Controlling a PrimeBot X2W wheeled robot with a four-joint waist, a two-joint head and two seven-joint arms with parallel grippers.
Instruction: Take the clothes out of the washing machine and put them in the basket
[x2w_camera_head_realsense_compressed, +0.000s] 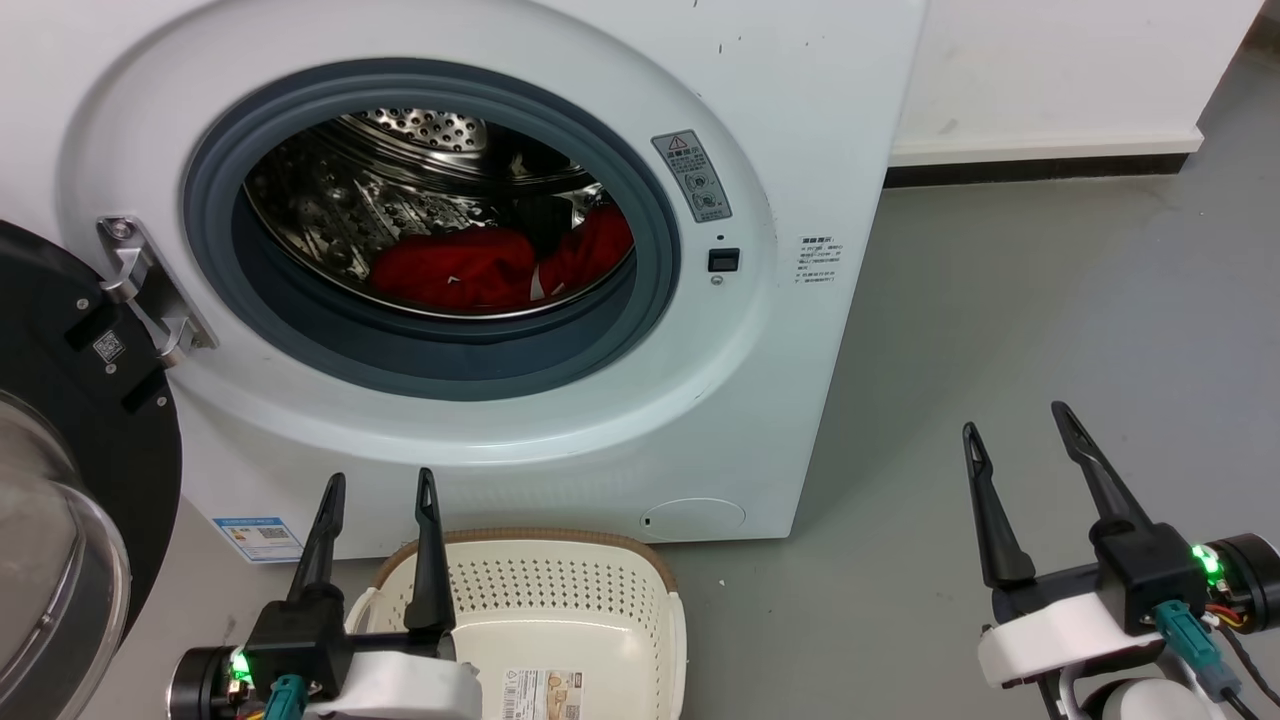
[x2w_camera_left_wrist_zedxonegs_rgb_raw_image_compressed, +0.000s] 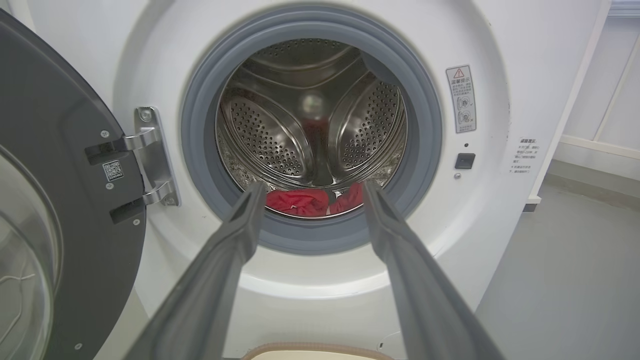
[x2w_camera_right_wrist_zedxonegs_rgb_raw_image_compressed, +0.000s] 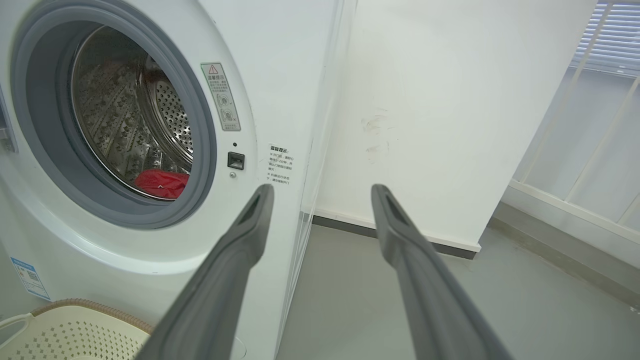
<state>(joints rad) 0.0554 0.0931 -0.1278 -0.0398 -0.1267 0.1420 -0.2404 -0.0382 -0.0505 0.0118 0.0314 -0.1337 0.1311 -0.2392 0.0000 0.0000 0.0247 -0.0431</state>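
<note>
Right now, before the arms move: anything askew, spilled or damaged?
Nothing serious. The door hangs open, red clothes lie in the drum, the basket sits upright before the washing machine, left gripper and right gripper are open. Only oddity: faint scuff marks on the wall beside it.

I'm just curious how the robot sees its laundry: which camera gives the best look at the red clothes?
The head view: it looks down into the drum, so the clothes spread wide. The left wrist view catches a low red strip; the right wrist view, one small patch.
</note>
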